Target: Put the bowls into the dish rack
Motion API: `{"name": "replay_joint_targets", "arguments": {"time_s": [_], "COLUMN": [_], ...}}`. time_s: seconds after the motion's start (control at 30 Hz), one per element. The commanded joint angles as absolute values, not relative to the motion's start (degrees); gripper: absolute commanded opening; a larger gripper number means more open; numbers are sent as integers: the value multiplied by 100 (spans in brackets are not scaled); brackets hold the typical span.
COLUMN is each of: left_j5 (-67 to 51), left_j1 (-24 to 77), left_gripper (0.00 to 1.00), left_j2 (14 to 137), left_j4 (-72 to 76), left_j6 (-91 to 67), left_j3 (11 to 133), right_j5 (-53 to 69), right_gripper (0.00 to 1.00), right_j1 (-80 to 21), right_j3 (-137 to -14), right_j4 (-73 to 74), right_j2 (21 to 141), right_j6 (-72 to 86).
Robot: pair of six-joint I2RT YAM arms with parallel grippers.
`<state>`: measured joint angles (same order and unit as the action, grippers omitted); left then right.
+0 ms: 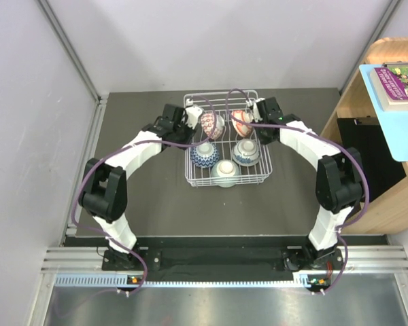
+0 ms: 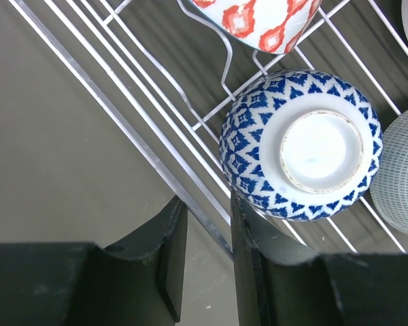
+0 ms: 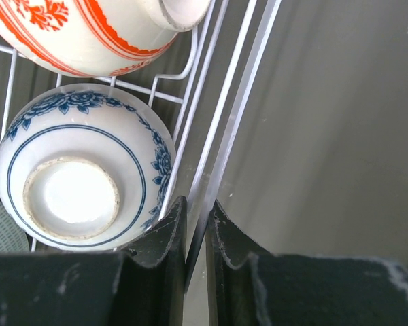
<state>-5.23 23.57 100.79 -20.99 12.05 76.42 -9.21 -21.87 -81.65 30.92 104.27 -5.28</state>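
The white wire dish rack [image 1: 221, 100] stands mid-table with all five bowls in it. Two orange-red bowls [image 1: 212, 124] [image 1: 242, 123] lean at the back. Two blue-and-white bowls [image 1: 205, 155] [image 1: 246, 152] sit upside down in the middle, and the pale green bowl [image 1: 225, 172] sits at the front. My left gripper [image 1: 192, 122] [image 2: 209, 204] is shut on the rack's left rim [image 2: 122, 122], beside a blue bowl [image 2: 299, 146]. My right gripper [image 1: 257, 117] [image 3: 196, 204] is shut on the right rim [image 3: 238, 115], next to the other blue bowl [image 3: 81, 170].
A wooden shelf unit [image 1: 367, 136] with a blue board and a book [image 1: 398, 85] stands at the right. Grey walls close in at the left and back. The dark table surface [image 1: 143, 204] surrounds the rack.
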Motion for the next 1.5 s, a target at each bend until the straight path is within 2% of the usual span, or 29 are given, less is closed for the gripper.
{"name": "replay_joint_targets", "arguments": {"time_s": [0.0,0.6,0.67,0.7,0.73,0.8,0.83,0.9,0.93,1.1,1.33,1.47], "left_j5": [-1186,-1415,-1494,-1529,-1590,-1714,-1731,-1705,-1688,-1617,-1591,-1687], "left_j1": [2452,2452,2452,2452,2443,2452,2452,2452,2443,2443,2426,2181], "left_gripper": [0,1,11,16,22,36,64,85,99,99,99,99], "left_j2": [9826,9501,9431,9396,9317,9203,9098,9027,8974,8781,8184,7420], "left_j4": [-2470,-2514,-2549,-2549,-2575,-2593,-2584,-2593,-2601,-2610,-2654,-2628], "left_j6": [1731,1819,1828,1837,1907,1960,1995,2013,2013,2021,2074,2092], "left_j3": [7217,6943,6987,6996,7022,7110,7163,7329,7391,7576,7585,7471], "right_j5": [-141,-176,-202,-220,-211,-176,-211,-263,-325,-536,-668,-335], "right_gripper": [0,0,1,4,17,35,47,60,64,77,79,84], "right_j1": [-2742,-3164,-3164,-3155,-3164,-3164,-3155,-3155,-3155,-3146,-2927,-2743], "right_j3": [-7875,-7347,-7409,-7444,-7479,-7646,-7716,-7874,-7936,-8331,-8666,-8491], "right_j4": [3357,3384,3410,3436,3480,3708,3752,3849,3884,3955,3964,3982], "right_j2": [10143,9694,9721,9721,9721,9712,9695,9616,9589,9404,9220,8607], "right_j6": [-949,-1055,-1098,-1133,-1203,-1309,-1379,-1476,-1494,-1573,-1582,-1617]}}
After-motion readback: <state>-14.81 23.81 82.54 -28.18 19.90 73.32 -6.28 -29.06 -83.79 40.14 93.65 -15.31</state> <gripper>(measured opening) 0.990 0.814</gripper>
